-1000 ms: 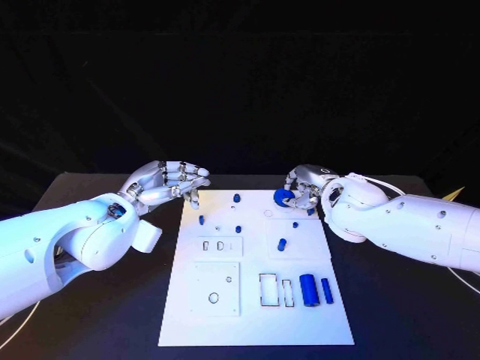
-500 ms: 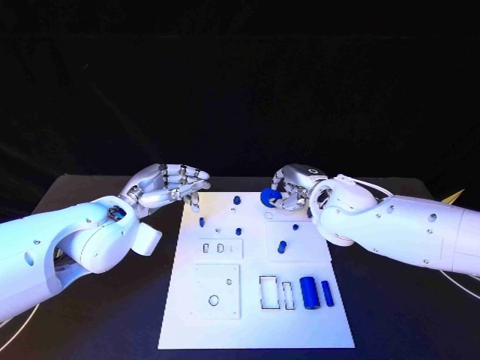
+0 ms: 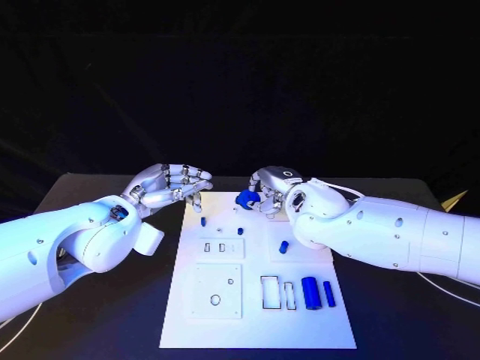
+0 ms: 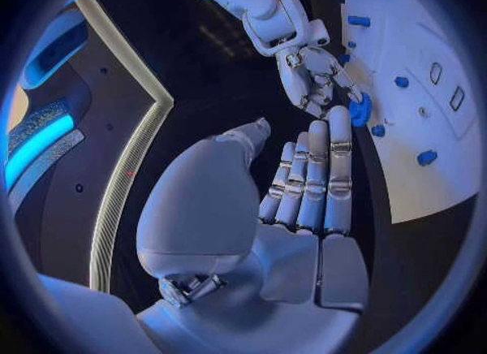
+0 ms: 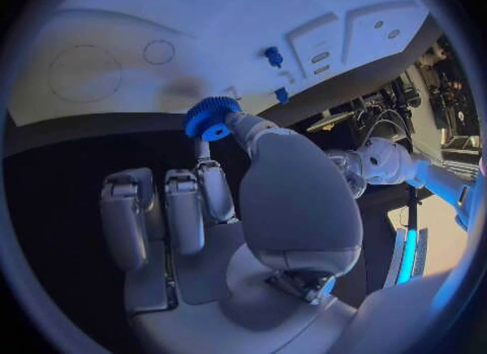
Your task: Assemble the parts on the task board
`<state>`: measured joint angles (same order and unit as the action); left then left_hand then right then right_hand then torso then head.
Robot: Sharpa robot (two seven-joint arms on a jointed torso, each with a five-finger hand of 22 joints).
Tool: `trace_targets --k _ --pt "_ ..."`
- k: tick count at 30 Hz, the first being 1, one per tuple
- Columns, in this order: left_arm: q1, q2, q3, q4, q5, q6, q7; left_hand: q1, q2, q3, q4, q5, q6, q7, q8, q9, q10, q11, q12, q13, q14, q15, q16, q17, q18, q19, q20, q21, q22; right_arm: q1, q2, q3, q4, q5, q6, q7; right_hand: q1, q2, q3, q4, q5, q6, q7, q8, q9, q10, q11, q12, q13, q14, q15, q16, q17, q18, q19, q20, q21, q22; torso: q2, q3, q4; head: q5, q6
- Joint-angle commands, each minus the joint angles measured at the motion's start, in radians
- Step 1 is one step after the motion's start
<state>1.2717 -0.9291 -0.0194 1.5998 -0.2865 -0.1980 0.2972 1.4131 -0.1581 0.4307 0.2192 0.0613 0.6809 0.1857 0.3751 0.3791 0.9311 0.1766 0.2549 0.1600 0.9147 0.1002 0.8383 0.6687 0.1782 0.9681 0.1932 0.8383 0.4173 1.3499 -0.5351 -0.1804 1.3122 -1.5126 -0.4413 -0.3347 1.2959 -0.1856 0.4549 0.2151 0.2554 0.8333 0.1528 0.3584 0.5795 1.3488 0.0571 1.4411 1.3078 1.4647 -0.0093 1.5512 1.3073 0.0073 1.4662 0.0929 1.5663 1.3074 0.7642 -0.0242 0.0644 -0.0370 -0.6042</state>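
Right hand (image 3: 268, 192) pinches blue gear (image 3: 247, 199) (above board).

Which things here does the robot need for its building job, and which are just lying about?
For the job:
- task board
- blue gear, pinched in the right hand
- blue cylinders
- small blue pegs

Just there:
- black table
- left hand, holding nothing

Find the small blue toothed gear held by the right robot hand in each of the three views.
Head view: blue toothed gear above the white task board's far edge.
Left wrist view: gear in the right robot hand.
Right wrist view: gear at the fingertips.
Shared landmark: the board.
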Motion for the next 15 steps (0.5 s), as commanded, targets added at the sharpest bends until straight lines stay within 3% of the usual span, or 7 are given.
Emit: trace_targets --k 1,3,7,15 --pt "0.001 0.003 0.001 0.002 0.003 0.019 0.004 -0.002 0.009 0.004 -0.001 -0.003 -0.004 0.063 -0.006 0.001 -0.007 0.001 -0.003 -0.001 -0.006 0.003 -0.004 -0.001 0.006 -0.006 -0.003 0.007 0.001 -0.008 0.016 0.0 -0.01 -0.044 -0.004 -0.006 -0.005 0.0 0.006 -0.001 0.008 0.013 -0.015 0.0 0.0 0.0 0.0 -0.001 0.028 0.1 -0.006 0.003 0.237 -0.007 0.104 -0.005 0.003 0.262 0.001 -0.001 -0.0017 0.003 0.0" --pt "0.001 0.003 0.001 0.003 0.003 0.02 0.004 -0.002 0.009 0.004 -0.001 -0.003 -0.004 0.063 -0.006 0.001 -0.007 0.001 -0.003 -0.001 -0.006 0.003 -0.004 -0.001 0.006 -0.006 -0.003 0.007 0.001 -0.012 0.025 0.0 -0.015 -0.046 -0.001 -0.007 -0.005 0.0 0.006 -0.002 0.008 0.012 -0.015 0.0 -0.001 0.0 0.0 -0.001 0.028 0.1 -0.006 0.003 0.237 -0.007 0.103 -0.005 0.003 0.261 0.001 0.0006 -0.0016 0.005 -0.002" --pt "0.001 0.004 0.001 0.003 0.003 0.02 0.004 -0.002 0.009 0.005 -0.001 -0.003 -0.004 0.063 -0.007 0.001 -0.008 0.001 -0.004 -0.001 -0.005 0.004 -0.004 -0.002 0.006 -0.007 -0.002 0.008 0.002 -0.018 0.043 0.0 -0.024 -0.048 0.004 -0.01 -0.006 0.0 0.007 -0.002 0.008 0.012 -0.015 0.0 -0.001 0.0 0.001 -0.001 0.028 0.1 -0.006 0.003 0.237 -0.007 0.104 -0.005 0.003 0.262 0.0 0.0004 0.0002 0.003 -0.005" --pt "0.001 0.003 0.001 0.003 0.003 0.021 0.003 -0.002 0.009 0.005 -0.001 -0.003 -0.004 0.063 -0.007 0.001 -0.008 0.001 -0.004 -0.001 -0.005 0.004 -0.004 -0.002 0.006 -0.007 -0.002 0.008 0.002 -0.025 0.059 -0.001 -0.032 -0.05 0.006 -0.016 -0.008 0.0 0.008 -0.002 0.008 0.011 -0.014 -0.001 -0.001 0.0 0.001 -0.001 0.028 0.1 -0.006 0.003 0.237 -0.007 0.104 -0.004 0.003 0.262 0.001 0.0019 -0.003 0.007 -0.005"
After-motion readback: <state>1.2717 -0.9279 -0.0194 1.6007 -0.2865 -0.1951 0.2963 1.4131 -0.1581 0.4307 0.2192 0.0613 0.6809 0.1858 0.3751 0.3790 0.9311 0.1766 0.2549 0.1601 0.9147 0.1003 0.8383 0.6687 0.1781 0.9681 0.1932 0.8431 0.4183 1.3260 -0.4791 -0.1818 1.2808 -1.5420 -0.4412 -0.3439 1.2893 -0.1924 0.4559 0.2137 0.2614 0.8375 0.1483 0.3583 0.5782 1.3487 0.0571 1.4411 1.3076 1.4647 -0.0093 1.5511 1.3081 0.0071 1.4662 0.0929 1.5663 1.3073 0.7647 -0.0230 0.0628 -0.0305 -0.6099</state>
